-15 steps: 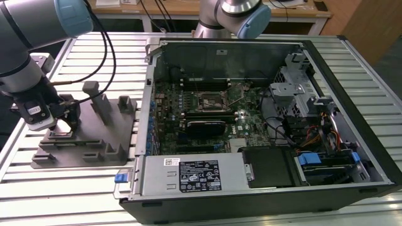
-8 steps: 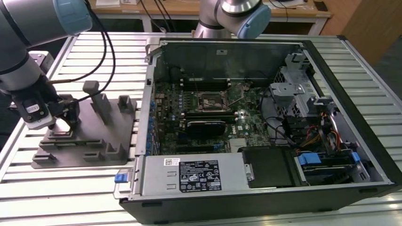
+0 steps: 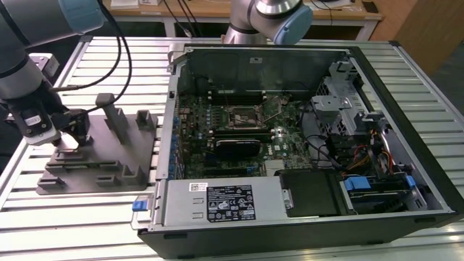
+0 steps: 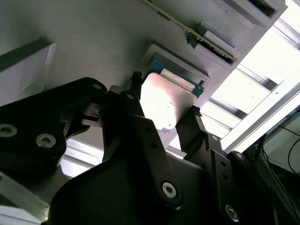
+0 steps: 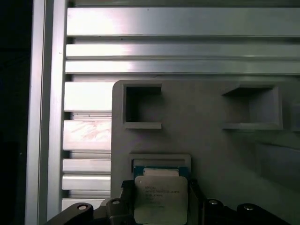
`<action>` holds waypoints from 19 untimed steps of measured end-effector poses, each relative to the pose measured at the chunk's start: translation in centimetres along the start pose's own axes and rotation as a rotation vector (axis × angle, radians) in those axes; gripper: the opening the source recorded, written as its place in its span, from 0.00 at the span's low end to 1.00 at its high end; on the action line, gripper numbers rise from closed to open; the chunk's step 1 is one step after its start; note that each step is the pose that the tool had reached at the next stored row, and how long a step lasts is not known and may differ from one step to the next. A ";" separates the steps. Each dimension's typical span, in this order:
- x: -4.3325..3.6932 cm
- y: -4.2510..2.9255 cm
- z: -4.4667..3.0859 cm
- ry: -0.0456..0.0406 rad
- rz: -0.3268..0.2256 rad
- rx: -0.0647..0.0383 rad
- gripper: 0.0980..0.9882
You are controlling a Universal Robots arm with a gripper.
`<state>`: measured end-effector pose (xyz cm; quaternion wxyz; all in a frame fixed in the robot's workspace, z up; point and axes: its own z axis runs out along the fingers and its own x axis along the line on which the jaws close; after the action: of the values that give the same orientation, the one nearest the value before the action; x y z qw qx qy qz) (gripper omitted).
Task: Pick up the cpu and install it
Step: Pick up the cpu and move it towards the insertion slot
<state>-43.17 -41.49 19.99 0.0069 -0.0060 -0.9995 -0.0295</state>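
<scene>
The black two-fingered gripper [image 4: 164,96] is closed narrowly on the small flat square cpu with a silvery-white metal top [image 4: 165,107], its dark fingers [image 4: 196,124] pressed against two opposite edges of the chip. In the first wrist view the cpu [image 5: 158,196] sits between the same fingertips of the gripper [image 5: 159,192], with the blue-green rim of its board showing just beyond the metal top, right at a shallow square recess in the grey plastic holder block [image 5: 211,140]. I cannot tell whether the chip is seated in that recess or raised just off it. In the exterior view the gripper [image 3: 69,140] hangs low over the left side of the holder block [image 3: 87,179], which lies on the slatted aluminium surface [image 3: 73,228] at the exterior view's left. Just beside the block, toward the exterior view's right, the open black computer case [image 3: 290,244] lies on its side, with the green motherboard [image 3: 286,147] exposed and its square black-framed socket [image 3: 243,114] well apart from the gripper.
</scene>
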 end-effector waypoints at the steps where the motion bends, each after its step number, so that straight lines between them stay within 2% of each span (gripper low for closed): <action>1: 0.00 0.01 -0.17 0.0000 0.000 0.000 0.50; 13: 0.03 0.13 -2.18 -0.0002 0.000 0.000 0.50; 19: 0.04 0.16 -2.76 -0.0002 0.000 0.000 0.50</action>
<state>-43.17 -41.49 22.75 0.0068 -0.0060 -0.9995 -0.0295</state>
